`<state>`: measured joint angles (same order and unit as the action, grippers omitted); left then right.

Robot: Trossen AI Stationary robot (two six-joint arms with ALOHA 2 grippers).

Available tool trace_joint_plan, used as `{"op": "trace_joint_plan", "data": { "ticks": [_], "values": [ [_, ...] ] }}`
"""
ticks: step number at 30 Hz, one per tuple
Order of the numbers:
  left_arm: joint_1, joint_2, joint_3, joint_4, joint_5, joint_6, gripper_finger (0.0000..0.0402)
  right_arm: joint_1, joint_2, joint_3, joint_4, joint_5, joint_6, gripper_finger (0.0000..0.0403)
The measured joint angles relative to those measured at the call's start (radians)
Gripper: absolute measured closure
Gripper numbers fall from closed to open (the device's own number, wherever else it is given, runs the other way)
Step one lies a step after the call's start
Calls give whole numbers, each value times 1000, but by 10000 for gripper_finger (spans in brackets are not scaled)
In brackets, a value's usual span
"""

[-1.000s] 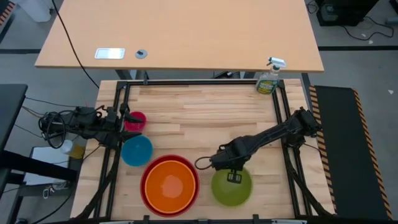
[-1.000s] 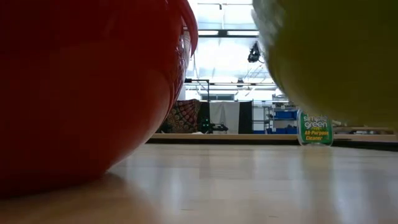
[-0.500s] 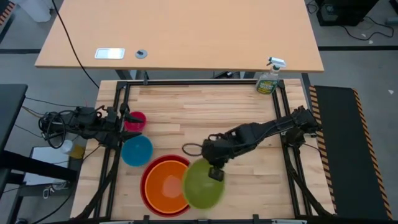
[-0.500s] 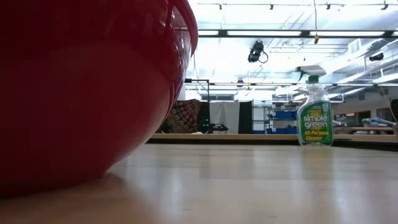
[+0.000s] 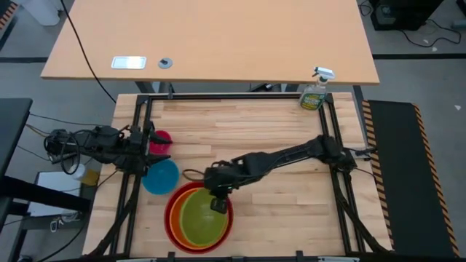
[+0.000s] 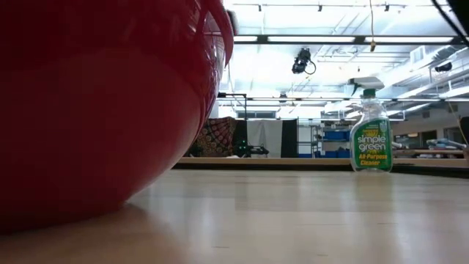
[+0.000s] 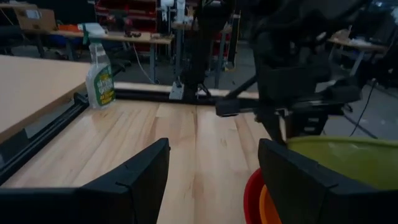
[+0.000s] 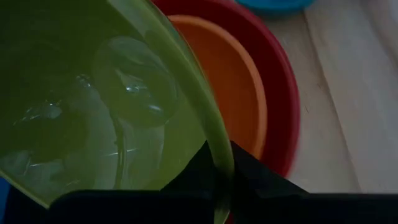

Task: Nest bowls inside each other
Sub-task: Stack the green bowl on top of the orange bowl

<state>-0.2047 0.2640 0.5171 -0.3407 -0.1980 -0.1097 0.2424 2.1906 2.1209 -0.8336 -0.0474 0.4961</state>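
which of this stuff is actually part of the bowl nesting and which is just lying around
Part of the job:
red bowl
orange bowl
green bowl, held by the right claw
blue bowl
pink bowl

Just lying about:
spray bottle

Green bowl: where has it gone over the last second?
The right end effector, shut on the green bowl rim, carried it leftward from the table's right side to over the orange bowl in the red bowl. Blue bowl, pink bowl and left end effector stayed.

Both arms (image 5: 284, 156) dark, jointed — black cables looped, seemingly matte pincer fingers (image 7: 134, 180).
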Motion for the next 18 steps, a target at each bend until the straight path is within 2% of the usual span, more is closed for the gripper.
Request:
{"op": "trace_joint_plan", "data": {
  "ticks": [5, 7, 11, 18],
  "values": [
    [-1, 35, 0, 19, 4, 5, 153, -3, 133, 187, -58, 36, -32, 375],
    [-2, 38, 0, 28, 67, 5, 153, -5, 175, 234, -78, 50, -36, 375],
    [-3, 37, 0, 52, 220, 1, 153, -10, 203, 222, -101, 55, -34, 375],
    [-3, 35, 0, 61, 238, 24, 153, -18, 217, 222, -212, 55, -69, 361]
  ]
}}
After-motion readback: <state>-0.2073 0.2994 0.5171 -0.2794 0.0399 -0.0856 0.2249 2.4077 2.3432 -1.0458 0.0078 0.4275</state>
